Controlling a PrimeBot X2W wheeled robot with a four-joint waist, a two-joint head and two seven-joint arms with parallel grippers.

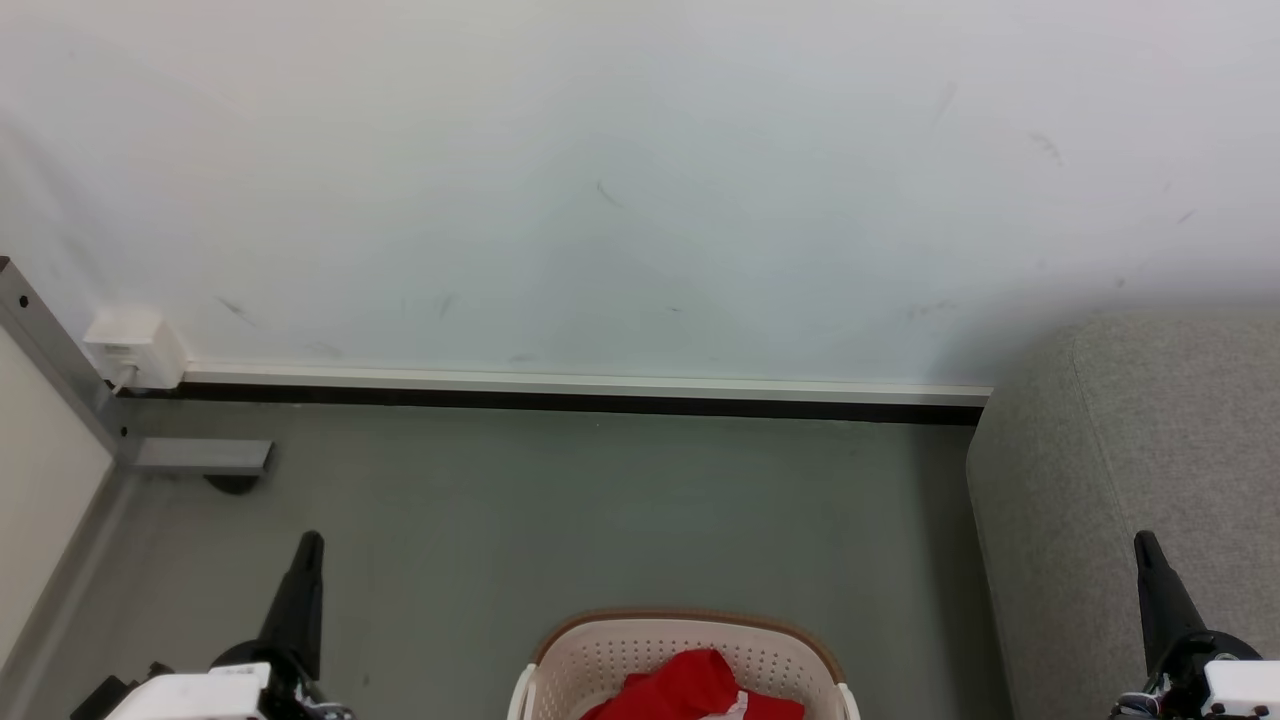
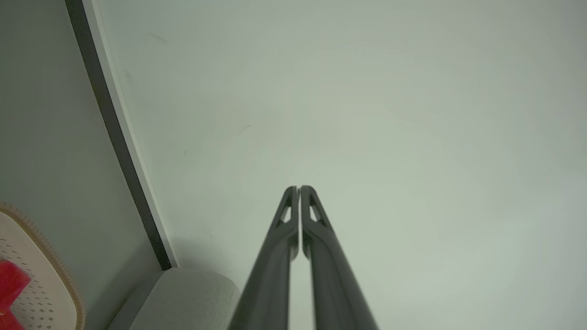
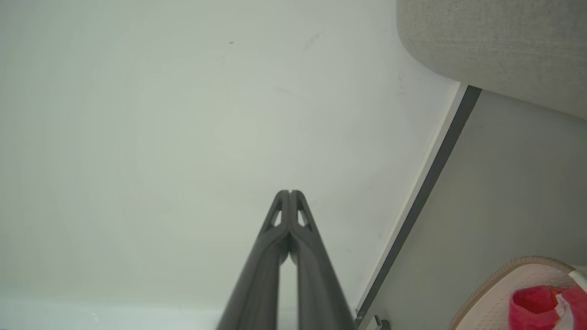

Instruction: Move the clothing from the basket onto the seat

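Note:
The cream-white basket with a brown rim stands on the grey floor at the bottom middle of the head view, and red clothing with a white stripe lies bunched inside it. The grey sofa seat rises at the right. My left gripper is at the lower left, well left of the basket, shut and empty. My right gripper is at the lower right in front of the sofa, also shut and empty. The left wrist view has its gripper pointing at the wall, with the basket and clothing at its lower left. The right wrist view has its gripper, the basket, the clothing and the sofa.
A white wall with a white and black skirting closes the far side. A metal post and foot and a white wall socket stand at the far left. Grey floor lies between the basket and the wall.

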